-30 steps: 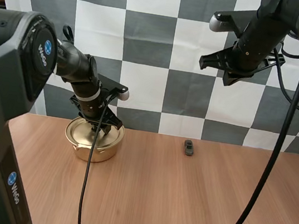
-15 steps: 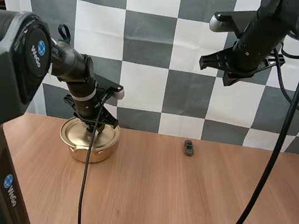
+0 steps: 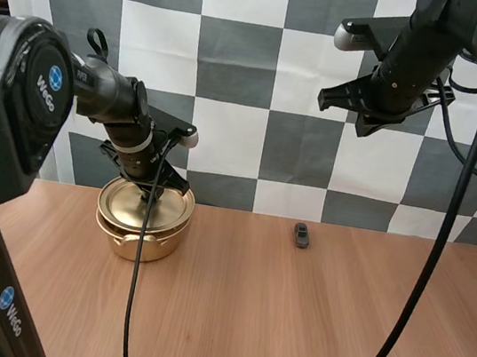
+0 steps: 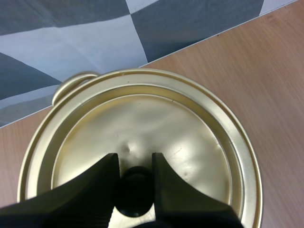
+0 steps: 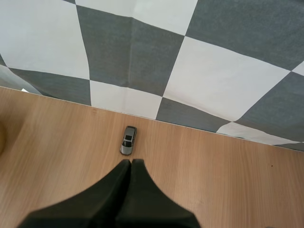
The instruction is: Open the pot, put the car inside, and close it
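High view: the left gripper (image 3: 153, 197) sits on the round golden metal lid (image 3: 126, 207) atop the golden pot (image 3: 143, 243). The small grey toy car (image 3: 302, 235) lies well apart on the wooden table (image 3: 288, 330). The right gripper (image 3: 365, 124) hangs high.

Left wrist view: the fingers pinch the black knob (image 4: 135, 190).

Right wrist view: the fingers are pressed together, with the car just beyond.

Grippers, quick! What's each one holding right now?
Left gripper: closed on the lid knob.
Right gripper: closed, holding nothing.
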